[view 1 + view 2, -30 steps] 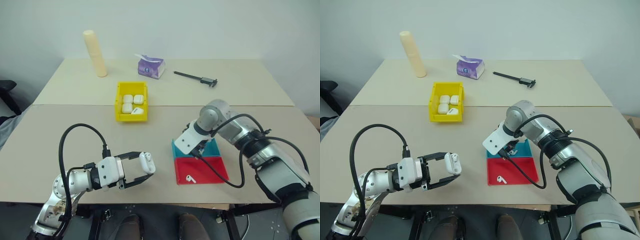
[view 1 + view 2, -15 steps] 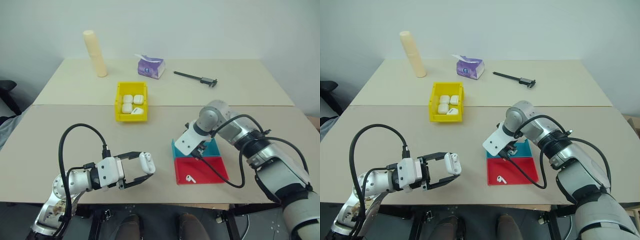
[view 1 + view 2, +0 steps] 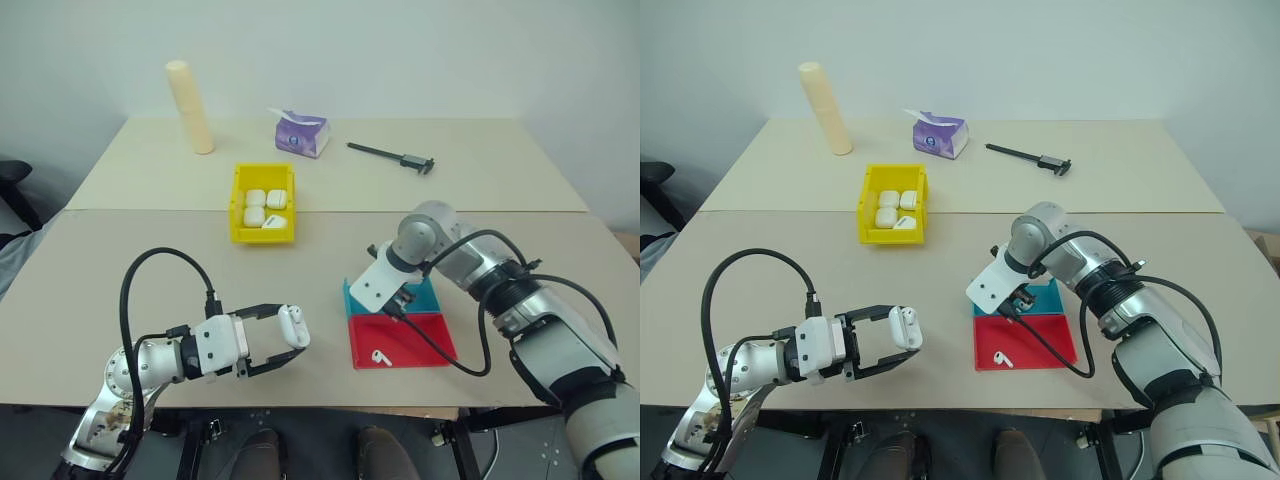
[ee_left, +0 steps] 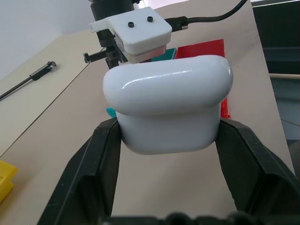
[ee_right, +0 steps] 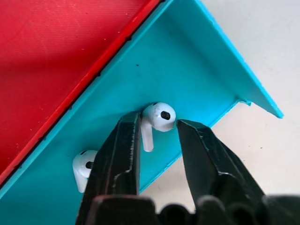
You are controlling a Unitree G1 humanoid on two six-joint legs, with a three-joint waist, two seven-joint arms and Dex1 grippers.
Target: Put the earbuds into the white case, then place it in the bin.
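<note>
My left gripper (image 3: 290, 333) hangs over the near left of the table, shut on the white case (image 4: 168, 103), which is held upright with its lid open. My right gripper (image 5: 158, 124) points down into the teal tray (image 5: 201, 70). Its open fingers stand close on either side of one of the earbuds (image 5: 159, 117), which lies on the tray floor. A second earbud (image 5: 81, 165) lies beside it, partly behind one finger. Another earbud (image 3: 380, 355) lies in the red tray (image 3: 425, 340). The yellow bin (image 3: 264, 236) stands beyond the left gripper, with several white cases in it.
A cream cylinder (image 3: 190, 107), a purple tissue pack (image 3: 302, 133) and a black caliper (image 3: 392, 156) lie along the far half of the table. The teal and red trays sit edge to edge near the table's front right.
Both arms stay where they were. The right gripper's fingers have drawn closer together over the teal tray.
</note>
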